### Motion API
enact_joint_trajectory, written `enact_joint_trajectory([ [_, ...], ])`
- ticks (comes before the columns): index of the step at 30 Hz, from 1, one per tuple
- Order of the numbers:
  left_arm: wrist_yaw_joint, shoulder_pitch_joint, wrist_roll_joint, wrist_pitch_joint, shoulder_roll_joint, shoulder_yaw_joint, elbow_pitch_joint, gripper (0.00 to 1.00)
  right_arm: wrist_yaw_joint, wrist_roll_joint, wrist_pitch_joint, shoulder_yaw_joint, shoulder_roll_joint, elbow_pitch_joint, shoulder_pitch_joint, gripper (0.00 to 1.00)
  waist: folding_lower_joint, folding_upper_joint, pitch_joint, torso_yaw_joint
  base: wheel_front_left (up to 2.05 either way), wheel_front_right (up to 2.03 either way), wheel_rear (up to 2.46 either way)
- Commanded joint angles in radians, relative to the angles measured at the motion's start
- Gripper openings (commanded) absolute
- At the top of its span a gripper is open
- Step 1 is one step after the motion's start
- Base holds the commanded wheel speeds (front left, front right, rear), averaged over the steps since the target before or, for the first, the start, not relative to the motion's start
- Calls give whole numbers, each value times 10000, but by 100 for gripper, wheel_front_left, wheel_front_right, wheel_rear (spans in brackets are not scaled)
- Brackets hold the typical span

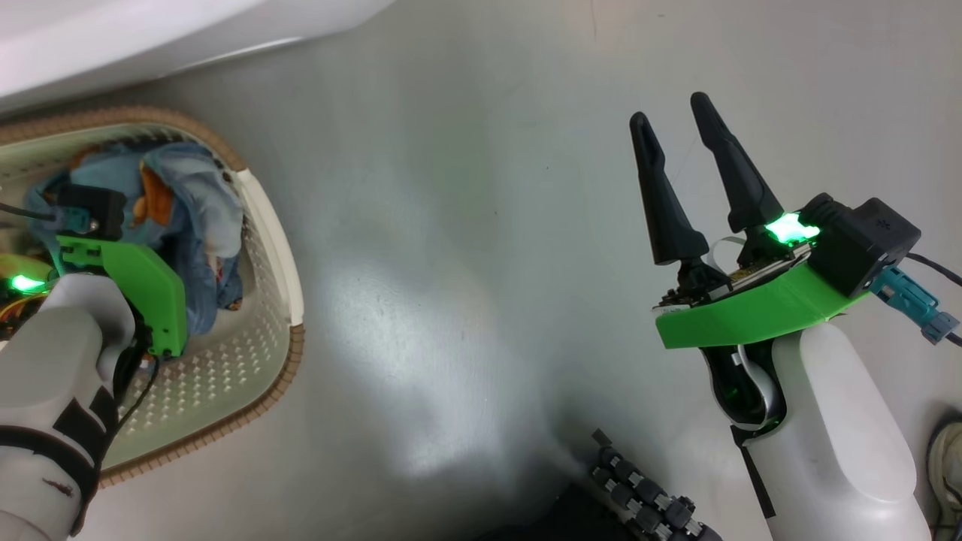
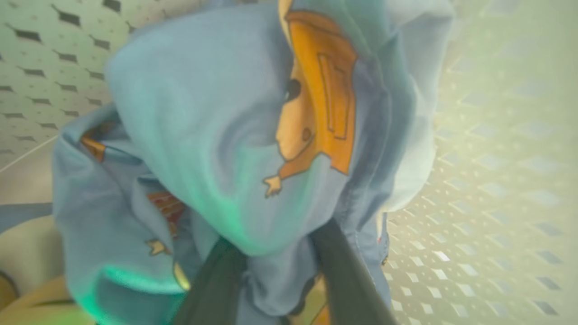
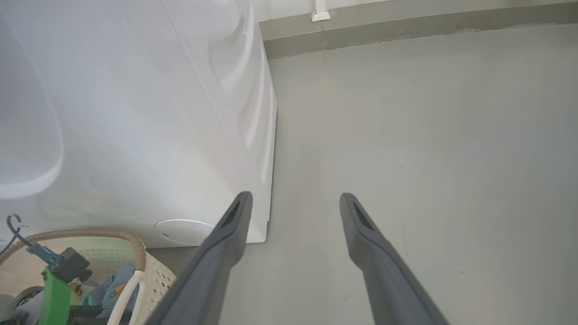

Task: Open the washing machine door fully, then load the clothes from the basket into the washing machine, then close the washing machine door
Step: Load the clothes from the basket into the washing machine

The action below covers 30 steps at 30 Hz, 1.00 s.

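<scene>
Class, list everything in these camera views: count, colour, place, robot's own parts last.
cream perforated plastic basket with brown woven rim: one, cream, on floor, left of head view.
light blue cartoon-print clothes: one heap, blue and orange, inside basket.
big white washing machine: one, white, beside basket.
glossy grey floor: one, grey, under everything.
shoe: one, pale with dark edge, head view's lower right.
left jaws: one pair, dark, astride a cloth fold in basket; grip unclear.
right jaws: one pair, dark, open above floor.
</scene>
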Motion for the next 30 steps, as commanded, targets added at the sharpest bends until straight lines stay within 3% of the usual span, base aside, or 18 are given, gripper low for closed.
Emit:
enact_joint_trajectory([
  [1,-25,41,-114,-8,291,52,-23,0,16,204,-48,180,41,-202,242,100,0,0,-70,13,0,0,0],
  [10,-25,380,-747,-628,129,-254,-156,0,16,38,-48,181,41,-33,173,100,0,0,-690,482,0,0,0],
  [20,-25,1263,-2020,-1894,110,-609,-1579,0,16,-135,-48,56,41,232,356,100,0,0,-1959,1136,0,0,0],
  [30,-25,1924,-2476,-2348,230,-722,-2507,0,16,-410,-48,-200,41,505,621,100,0,0,-3426,1780,0,0,0],
])
